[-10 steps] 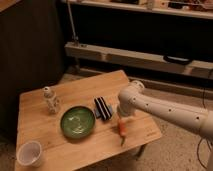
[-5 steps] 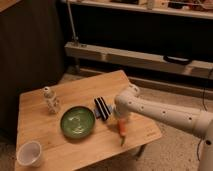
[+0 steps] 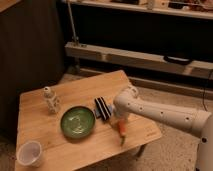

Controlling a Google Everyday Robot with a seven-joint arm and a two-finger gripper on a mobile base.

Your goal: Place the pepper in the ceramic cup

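Orange against the pale wood, the pepper [image 3: 121,129] lies near the right edge of the table [image 3: 75,87], just right of the green plate [image 3: 77,121] and below the black striped block [image 3: 102,108]. The gripper [image 3: 120,121] is down right on top of it, largely hidden by the white wrist; whether it grips the pepper I cannot tell. The ceramic cup [image 3: 30,153] stands well apart, at the near left corner.
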